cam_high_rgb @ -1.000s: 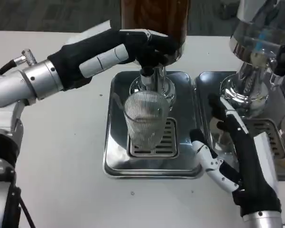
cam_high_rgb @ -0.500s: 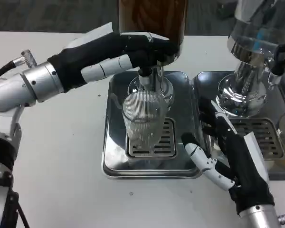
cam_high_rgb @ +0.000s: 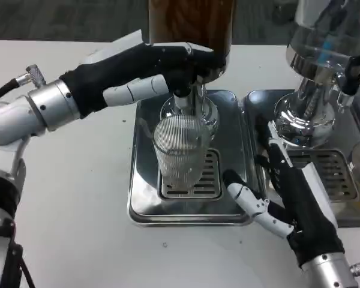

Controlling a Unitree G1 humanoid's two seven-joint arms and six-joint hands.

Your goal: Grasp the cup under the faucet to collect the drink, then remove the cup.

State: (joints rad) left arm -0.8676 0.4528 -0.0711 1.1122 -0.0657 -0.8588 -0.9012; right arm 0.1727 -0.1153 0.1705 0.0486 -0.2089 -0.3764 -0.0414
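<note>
Nearest, right hand (cam_high_rgb: 288, 201): seen at the lower right, palm toward the cup, fingers spread apart and nothing held; its thumb reaches over the right edge of the drip tray, short of the cup.
Tabletop (cam_high_rgb: 66, 198): white, carrying two metal trays side by side.
Drip tray (cam_high_rgb: 147, 204): a shiny steel tray with a slotted grate in its middle.
Cup (cam_high_rgb: 180, 155): a clear ribbed glass, set upright on the grate, directly beneath the faucet; no hand is touching it, and whether any drink is inside cannot be told.
Faucet (cam_high_rgb: 189, 102): a chrome spout pointing down just above the cup's rim.
Left hand (cam_high_rgb: 159, 72): stretched in from the left, its fingers stretched out and open at the top of the faucet.
Brown dispenser (cam_high_rgb: 189, 21): a tall dark-brown container standing above the faucet.
Second dispenser (cam_high_rgb: 318, 78): a clear and chrome unit farther right, standing over its own grated tray (cam_high_rgb: 330, 174).
</note>
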